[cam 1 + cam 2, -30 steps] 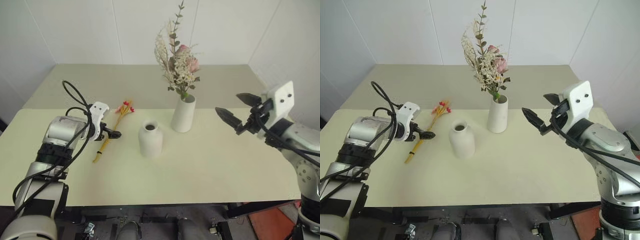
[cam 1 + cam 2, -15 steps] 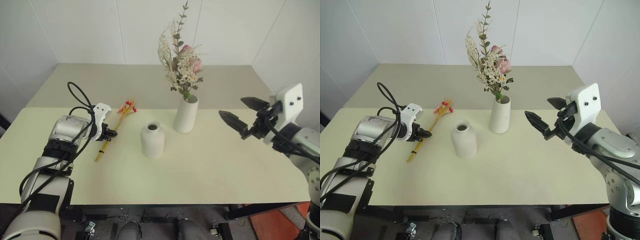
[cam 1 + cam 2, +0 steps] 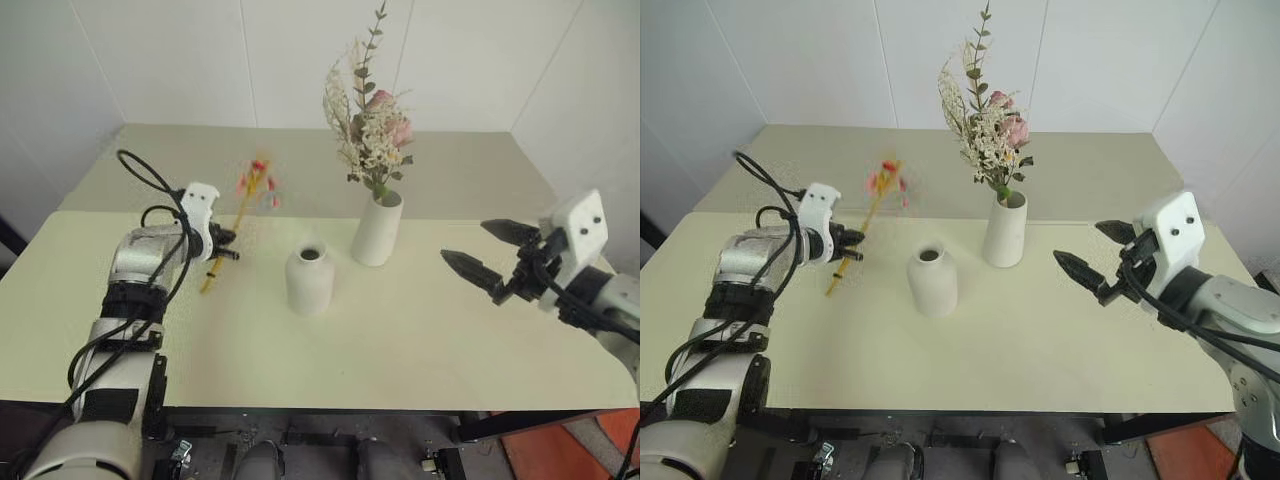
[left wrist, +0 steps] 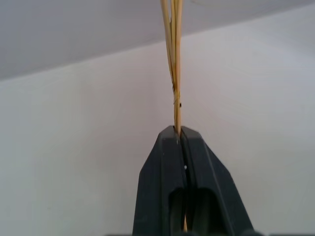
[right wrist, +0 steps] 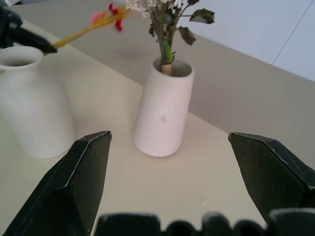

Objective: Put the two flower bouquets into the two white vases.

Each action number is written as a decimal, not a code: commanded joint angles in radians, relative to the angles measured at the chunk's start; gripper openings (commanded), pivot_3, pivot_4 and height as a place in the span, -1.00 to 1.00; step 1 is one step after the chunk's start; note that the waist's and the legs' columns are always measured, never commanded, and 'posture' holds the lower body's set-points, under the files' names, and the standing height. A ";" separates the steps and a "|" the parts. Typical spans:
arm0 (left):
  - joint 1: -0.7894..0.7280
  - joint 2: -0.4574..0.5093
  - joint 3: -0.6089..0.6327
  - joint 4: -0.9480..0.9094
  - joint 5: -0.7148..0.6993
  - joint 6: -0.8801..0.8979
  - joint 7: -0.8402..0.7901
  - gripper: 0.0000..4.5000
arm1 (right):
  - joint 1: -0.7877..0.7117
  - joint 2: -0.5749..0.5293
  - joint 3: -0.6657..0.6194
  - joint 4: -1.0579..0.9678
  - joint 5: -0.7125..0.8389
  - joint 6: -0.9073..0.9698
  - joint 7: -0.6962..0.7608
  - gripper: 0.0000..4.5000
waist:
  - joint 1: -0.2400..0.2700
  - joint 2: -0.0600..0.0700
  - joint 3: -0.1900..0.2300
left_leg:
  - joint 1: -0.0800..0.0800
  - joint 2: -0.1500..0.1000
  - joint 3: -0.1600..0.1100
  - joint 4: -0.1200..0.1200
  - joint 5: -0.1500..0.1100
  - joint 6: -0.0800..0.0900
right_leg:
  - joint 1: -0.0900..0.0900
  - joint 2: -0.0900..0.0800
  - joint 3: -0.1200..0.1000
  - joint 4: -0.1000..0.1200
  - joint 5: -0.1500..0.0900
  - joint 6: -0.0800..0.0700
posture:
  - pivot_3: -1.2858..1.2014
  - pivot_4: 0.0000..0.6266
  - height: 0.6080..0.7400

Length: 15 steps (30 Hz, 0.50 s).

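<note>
Second bouquet in hand. Right gripper (image 3: 497, 258) nearest, spread wide, empty. Left gripper (image 3: 224, 246) clamped on thin yellow-stalked bunch (image 3: 236, 221), lifted clear of table (image 3: 400, 330). Next: stalk end down into empty shorter vase (image 3: 309, 280). Beyond, pink roses (image 3: 372, 130) standing in taller vase (image 3: 377, 229).

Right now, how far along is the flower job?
Done: the rose bunch stands in the tall vase. In hand: the left tool is shut on the yellow bunch, lifted off the table. Left: set it into the empty short vase.
</note>
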 commanded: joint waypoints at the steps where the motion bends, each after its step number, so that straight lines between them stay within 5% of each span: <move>1: 0.039 -0.010 0.100 -0.187 -0.102 -0.103 -0.034 -0.99 | 0.058 -0.046 -0.088 -0.046 0.045 -0.035 0.094 1.00 | 0.000 0.000 0.000 | 0.000 0.000 0.000 0.000 0.000 0.000 | 0.000 0.000 0.000 0.000 0.000 0.000 | 0.03 -0.52 1.00; 7: 0.042 -0.038 0.279 -0.336 -0.496 -0.057 -0.286 -0.99 | 0.153 -0.062 -0.090 -0.057 0.029 -0.084 0.164 1.00 | -0.002 0.000 0.000 | 0.004 0.000 0.000 0.000 0.000 0.000 | 0.003 0.000 0.000 0.001 0.000 0.000 | 0.03 -0.52 1.00; 15: -0.034 -0.107 0.332 -0.279 -0.723 -0.058 -0.356 -0.99 | 0.148 -0.006 -0.034 -0.077 0.013 -0.114 0.090 1.00 | -0.002 0.000 0.000 | 0.006 0.000 0.001 0.001 0.000 0.000 | 0.005 0.001 0.001 0.000 0.000 0.001 | 0.03 -0.52 1.00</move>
